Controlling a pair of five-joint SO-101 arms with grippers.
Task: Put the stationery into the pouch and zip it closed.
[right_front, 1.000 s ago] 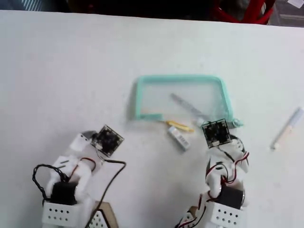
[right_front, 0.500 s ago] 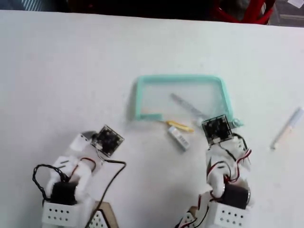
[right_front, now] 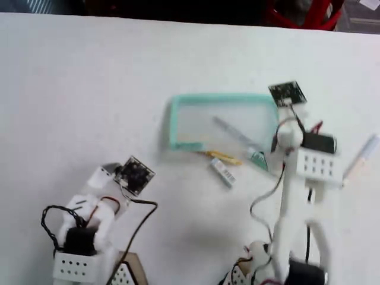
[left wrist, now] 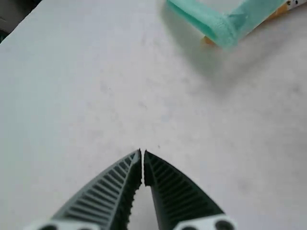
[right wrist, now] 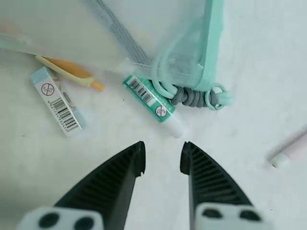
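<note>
Right end effector [right wrist: 163, 159] agape beside pouch [right wrist: 211, 48] corner

Translucent pouch [right_front: 196, 122], teal cloth edging

Eraser [right_front: 223, 173] before pouch [right_front: 225, 98]; pen [right_front: 360, 157] rightward
</note>
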